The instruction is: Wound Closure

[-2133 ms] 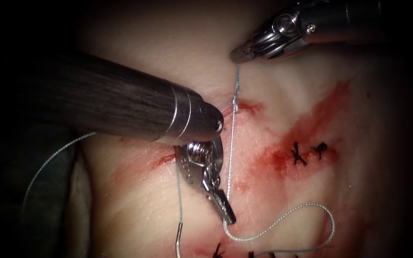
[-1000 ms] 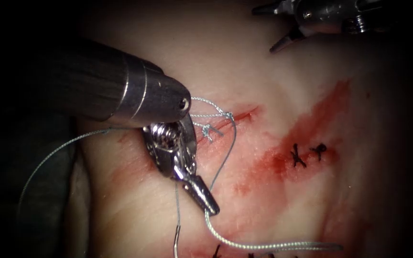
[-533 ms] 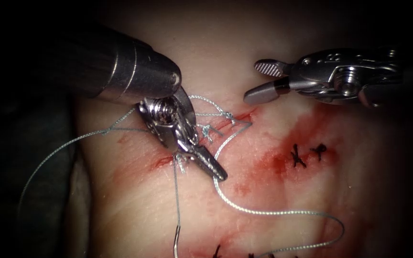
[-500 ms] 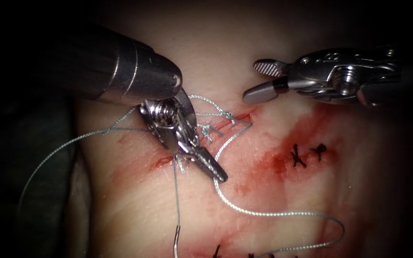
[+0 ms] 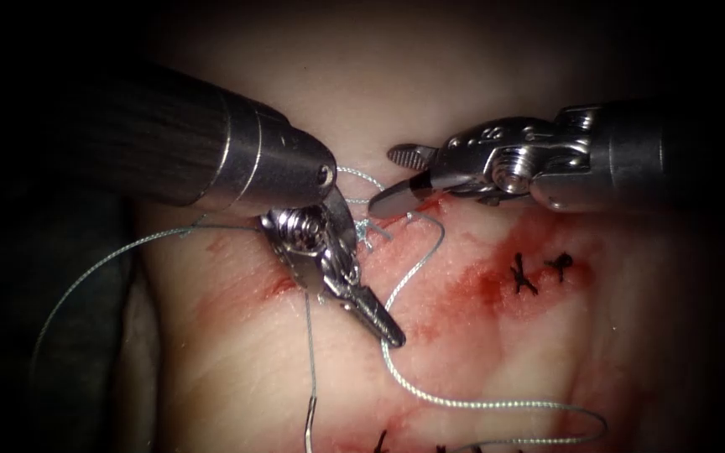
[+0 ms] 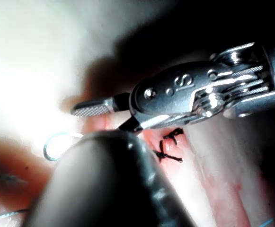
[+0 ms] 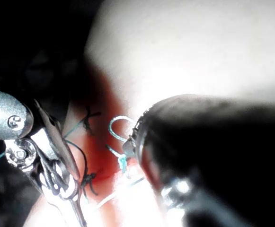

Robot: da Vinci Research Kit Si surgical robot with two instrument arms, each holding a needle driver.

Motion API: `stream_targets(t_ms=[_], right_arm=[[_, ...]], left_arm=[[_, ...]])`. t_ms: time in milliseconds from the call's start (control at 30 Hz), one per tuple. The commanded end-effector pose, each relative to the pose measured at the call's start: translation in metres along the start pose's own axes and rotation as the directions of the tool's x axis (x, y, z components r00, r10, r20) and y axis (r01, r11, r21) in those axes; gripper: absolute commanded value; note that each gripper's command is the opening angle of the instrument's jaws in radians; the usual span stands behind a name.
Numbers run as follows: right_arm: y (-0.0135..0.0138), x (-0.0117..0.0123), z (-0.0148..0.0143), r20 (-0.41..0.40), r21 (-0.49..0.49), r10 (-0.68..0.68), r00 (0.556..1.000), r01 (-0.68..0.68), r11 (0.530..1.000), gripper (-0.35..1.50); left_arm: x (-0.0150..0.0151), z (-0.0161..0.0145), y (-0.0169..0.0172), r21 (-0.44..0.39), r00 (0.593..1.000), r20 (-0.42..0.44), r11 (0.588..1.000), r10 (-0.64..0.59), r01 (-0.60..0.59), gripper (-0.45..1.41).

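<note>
– At the cut's [image 5: 417, 205] upper end: what changed?

– My right tool [image 5: 383, 180] is back. Two seconds ago it had the thread [image 5: 463, 403] clamped and pulled straight up off the knot [image 5: 368, 228]. It let go, backed off, and now sits at the knot with jaws apart, holding nothing. My left tool [image 5: 383, 327] moved up and to the left and stays clamped on the thread.

– Meaning?

– Tension's off and the strand lies slack in a loop on the tissue [image 5: 631, 335]. I'd judge the knot set, thread uncut.

– Needle?

– Needle [image 5: 310, 424] is free, low, below the cut's left end. Can't tell whether its tip is in tissue.

– Counts?

– Two tools, one needle, one pale thread, at least two pale knots, two dark stitches [image 5: 539, 268] right of the cut, plus dark ends [image 5: 382, 440] at the lower edge.
</note>
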Motion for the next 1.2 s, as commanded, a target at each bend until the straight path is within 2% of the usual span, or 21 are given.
stream_targets(t_ms=[33, 67, 133, 167, 433, 667, 700, 733, 767, 800, 833, 867, 900, 967, 1133, 1200], right_arm=[[0.0003, 0.0008, 0.0010, -0.002, -0.005, -0.006, 1.000, 0.006, 1.000, 0.63], [0.0004, 0.0008, 0.0010, -0.003, -0.010, -0.011, 1.000, 0.011, 1.000, 0.56], [0.0010, 0.0011, 0.0009, -0.008, -0.028, -0.012, 1.000, 0.012, 1.000, 0.24], [0.0014, 0.0013, 0.0007, -0.011, -0.032, -0.008, 1.000, 0.007, 0.999, -0.35], [0.0031, 0.0026, -0.0008, -0.017, -0.041, 0.095, 0.995, -0.096, 0.995, -0.35], [0.0042, 0.0025, -0.0010, -0.018, -0.043, 0.094, 0.995, -0.095, 0.995, -0.35], [0.0039, 0.0023, -0.0008, -0.014, -0.033, 0.132, 0.991, -0.132, 0.991, 0.53], [0.0036, 0.0024, -0.0008, -0.015, -0.035, 0.149, 0.989, -0.149, 0.988, 0.88], [0.0032, 0.0025, -0.0007, -0.020, -0.044, 0.173, 0.985, -0.173, 0.984, 1.05], [0.0032, 0.0025, -0.0007, -0.020, -0.044, 0.173, 0.985, -0.173, 0.984, 1.05], [0.0024, 0.0024, -0.0006, -0.021, -0.045, 0.195, 0.981, -0.196, 0.980, 0.83], [0.0020, 0.0023, -0.0004, -0.021, -0.044, 0.204, 0.979, -0.205, 0.978, 0.83], [0.0014, 0.0022, 0.0000, -0.019, -0.044, 0.199, 0.980, -0.200, 0.979, 0.74], [0.0011, 0.0019, 0.0008, -0.018, -0.047, 0.191, 0.981, -0.192, 0.980, 0.74], [0.0018, 0.0015, 0.0015, -0.019, -0.055, 0.186, 0.982, -0.187, 0.981, 0.68], [0.0023, 0.0016, 0.0017, -0.020, -0.058, 0.187, 0.982, -0.188, 0.980, 0.49]], left_arm=[[0.0006, 0.0004, -0.0002, 0.000, 1.000, 0.000, 1.000, 0.000, 0.000, -0.45], [0.0006, 0.0004, -0.0002, 0.001, 1.000, 0.003, 1.000, 0.000, 0.000, -0.45], [0.0005, 0.0004, -0.0002, 0.003, 1.000, 0.006, 1.000, 0.000, 0.000, -0.45], [0.0005, 0.0004, -0.0002, 0.003, 1.000, 0.007, 1.000, 0.000, 0.000, -0.45], [0.0000, 0.0011, -0.0002, 0.014, 1.000, 0.029, 1.000, -0.011, 0.011, -0.45], [-0.0001, 0.0016, -0.0003, 0.019, 0.999, 0.037, 1.000, -0.009, 0.008, -0.45], [-0.0001, 0.0016, -0.0003, 0.020, 0.999, 0.039, 1.000, -0.008, 0.008, -0.45], [-0.0001, 0.0016, -0.0003, 0.021, 0.999, 0.039, 1.000, -0.008, 0.007, -0.45], [0.0000, 0.0017, -0.0003, 0.021, 0.999, 0.039, 1.000, -0.008, 0.007, -0.45], [0.0000, 0.0017, -0.0003, 0.021, 0.999, 0.039, 1.000, -0.008, 0.007, -0.45], [0.0000, 0.0017, -0.0004, 0.022, 0.999, 0.039, 1.000, -0.007, 0.006, -0.45], [0.0000, 0.0017, -0.0005, 0.023, 0.999, 0.039, 1.000, -0.007, 0.006, -0.45], [0.0000, 0.0018, -0.0005, 0.024, 0.999, 0.042, 1.000, -0.007, 0.006, -0.45], [-0.0001, 0.0018, -0.0004, 0.021, 0.999, 0.044, 1.000, -0.007, 0.006, -0.45], [-0.0001, 0.0018, -0.0004, 0.022, 0.999, 0.045, 1.000, -0.013, 0.012, -0.45], [-0.0001, 0.0018, -0.0004, 0.022, 0.999, 0.045, 1.000, -0.012, 0.012, -0.45]])
